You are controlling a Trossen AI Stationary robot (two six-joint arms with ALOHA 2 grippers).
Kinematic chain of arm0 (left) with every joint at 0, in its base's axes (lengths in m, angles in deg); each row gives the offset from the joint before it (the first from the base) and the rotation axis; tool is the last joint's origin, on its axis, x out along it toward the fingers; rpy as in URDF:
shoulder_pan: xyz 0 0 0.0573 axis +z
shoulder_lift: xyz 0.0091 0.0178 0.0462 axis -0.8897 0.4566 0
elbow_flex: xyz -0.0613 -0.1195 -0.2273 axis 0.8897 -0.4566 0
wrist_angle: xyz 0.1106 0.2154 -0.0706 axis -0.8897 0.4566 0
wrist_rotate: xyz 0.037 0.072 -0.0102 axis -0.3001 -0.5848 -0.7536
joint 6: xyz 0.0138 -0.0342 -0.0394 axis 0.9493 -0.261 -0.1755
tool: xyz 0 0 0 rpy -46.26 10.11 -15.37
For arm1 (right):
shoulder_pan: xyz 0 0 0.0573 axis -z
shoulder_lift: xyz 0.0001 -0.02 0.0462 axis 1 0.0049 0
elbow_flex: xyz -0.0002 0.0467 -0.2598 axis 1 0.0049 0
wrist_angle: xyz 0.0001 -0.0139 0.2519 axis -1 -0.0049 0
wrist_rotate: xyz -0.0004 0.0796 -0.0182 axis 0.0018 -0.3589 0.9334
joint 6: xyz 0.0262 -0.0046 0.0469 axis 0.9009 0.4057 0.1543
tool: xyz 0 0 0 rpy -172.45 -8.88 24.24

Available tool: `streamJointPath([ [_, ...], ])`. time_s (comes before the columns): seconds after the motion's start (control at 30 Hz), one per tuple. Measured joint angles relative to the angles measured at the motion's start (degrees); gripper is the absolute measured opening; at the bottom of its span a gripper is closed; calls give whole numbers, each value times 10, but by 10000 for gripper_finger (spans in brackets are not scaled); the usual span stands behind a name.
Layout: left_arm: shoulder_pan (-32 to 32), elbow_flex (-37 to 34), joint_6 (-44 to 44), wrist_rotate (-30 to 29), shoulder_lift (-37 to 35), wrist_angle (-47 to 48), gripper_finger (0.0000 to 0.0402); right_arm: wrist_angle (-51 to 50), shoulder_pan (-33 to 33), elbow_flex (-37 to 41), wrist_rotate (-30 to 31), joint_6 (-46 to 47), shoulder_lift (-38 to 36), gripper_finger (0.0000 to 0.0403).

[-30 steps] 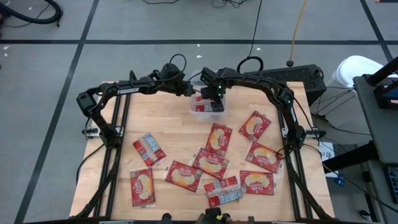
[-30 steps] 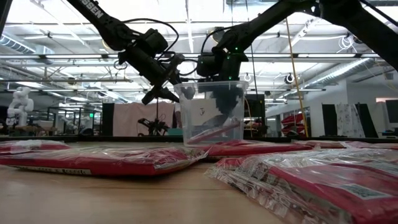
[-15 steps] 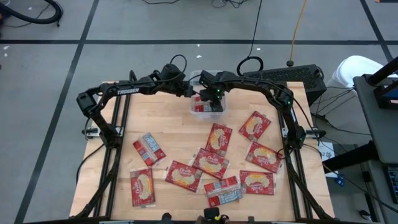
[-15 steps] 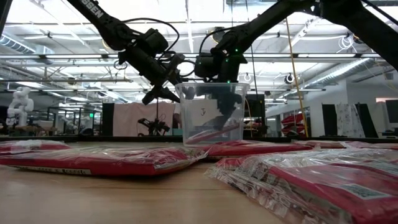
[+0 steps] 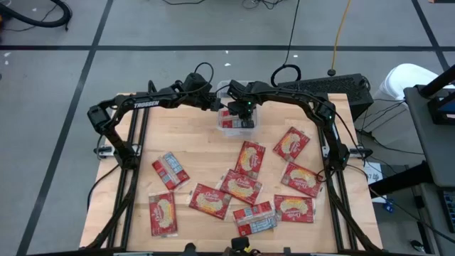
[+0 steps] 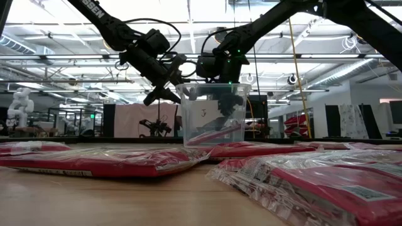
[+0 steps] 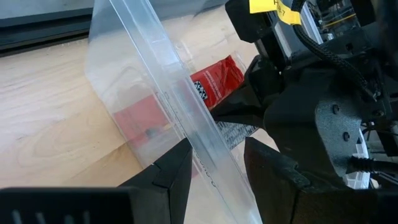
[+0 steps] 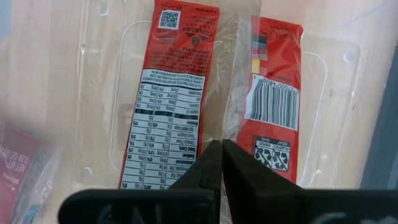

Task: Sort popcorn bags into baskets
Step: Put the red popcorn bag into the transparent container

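The table (image 5: 206, 146) carries about ten popcorn bags (image 5: 249, 158) scattered flat, all on the near side of both grippers and well apart from them, presumably waiting their turn. The left arm (image 5: 153, 99), lettered "TROSSEN", reaches to the far edge, where the left gripper (image 7: 214, 165) straddles the wall of the clear tub (image 5: 237, 122), one finger inside and one outside. It looks to be steadying the light tub so it does not slide; whether the fingers actually press the wall I cannot tell.

The right gripper (image 8: 221, 163) hangs directly over the tub's opening with its fingers shut together and holding nothing. Right beneath it, a bag (image 8: 165, 99) lies in the tub with its back up, which suggests this one has been dropped in.

That back shows a white nutrition panel and a QR code, the print too small to read. Beside it, just past the fingertips, is a barcode panel (image 8: 272, 102) with a small panel of black-and-white pictograms. The front lettering on the loose bags cannot be made out.
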Motion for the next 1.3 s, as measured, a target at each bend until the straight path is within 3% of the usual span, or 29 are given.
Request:
streamJointPath([
  [1.17,29,-1,11,30,-5,26,149,-8,-1,0,15,28,-35,0],
  [1.3,29,-1,13,30,-5,26,149,2,0,0,4,29,-35,25],
])
